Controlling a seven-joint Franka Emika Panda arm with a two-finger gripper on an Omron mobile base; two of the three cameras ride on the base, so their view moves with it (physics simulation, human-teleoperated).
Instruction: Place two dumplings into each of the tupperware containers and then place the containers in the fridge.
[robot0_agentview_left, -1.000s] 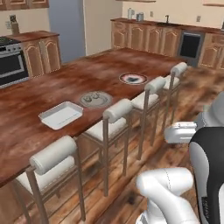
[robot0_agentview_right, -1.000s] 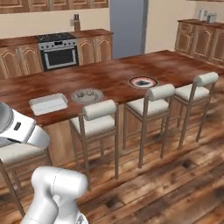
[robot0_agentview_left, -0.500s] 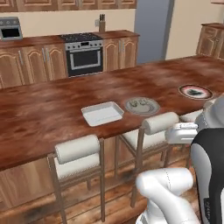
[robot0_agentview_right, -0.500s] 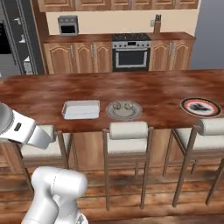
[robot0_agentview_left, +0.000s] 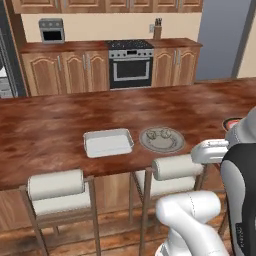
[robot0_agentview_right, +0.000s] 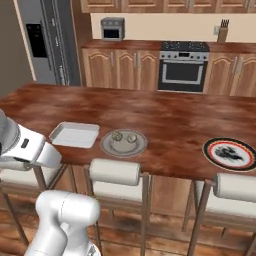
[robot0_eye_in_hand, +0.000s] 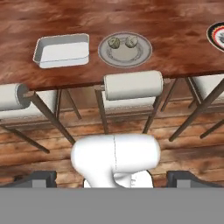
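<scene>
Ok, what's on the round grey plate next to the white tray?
Two dumplings sit side by side on the round grey plate. The white tray beside it looks empty.

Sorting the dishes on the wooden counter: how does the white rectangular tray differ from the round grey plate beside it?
The white rectangular tray has raised walls; the round grey plate is flat. The tray is empty; the plate carries two pale tan dumplings. Both rest flat on the wooden counter, side by side and apart.

the tray is white-grey, the round plate beside it plain grey under two pale tan dumplings. the counter is reddish-brown wood grain; another plate has a dark striped rim.
</scene>
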